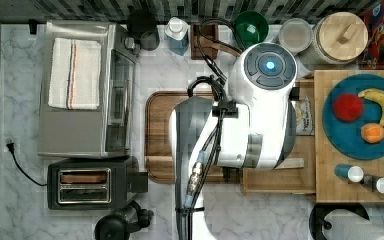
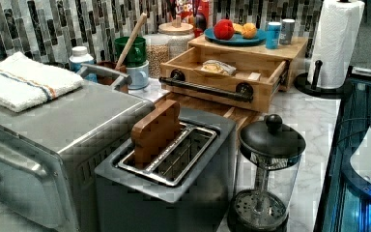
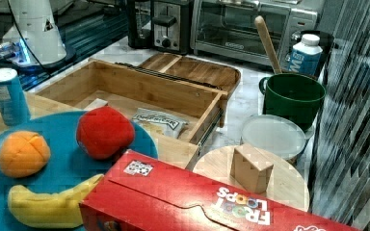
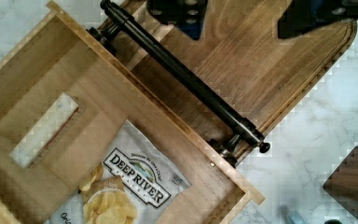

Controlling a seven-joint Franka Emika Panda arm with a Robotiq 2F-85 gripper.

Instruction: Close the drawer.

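Observation:
The drawer (image 2: pixel 222 67) is a light-wood box standing pulled out from under the slab with the blue plate, and its black bar handle (image 2: pixel 207 90) faces the toaster. The drawer (image 4: pixel 98 107) holds a chips bag (image 4: pixel 130 182) and a small white bar (image 4: pixel 44 130). In the wrist view my gripper (image 4: pixel 247 14) is open and holds nothing. Its dark fingers (image 4: pixel 177 9) stand wide apart over the dark cutting board, just outside the handle (image 4: pixel 186 79). In the top view my white arm covers most of the drawer (image 1: pixel 280 181). The right view shows the drawer (image 3: pixel 125 82) open too.
A dark cutting board (image 1: pixel 157 135) lies in front of the drawer. On the top view's left are a toaster (image 1: pixel 87 182) and a toaster oven (image 1: pixel 80 90). A French press (image 2: pixel 265 169) stands near the toaster. The blue plate (image 1: pixel 362 115) carries fruit, and jars and a green mug (image 3: pixel 294 96) line the back wall.

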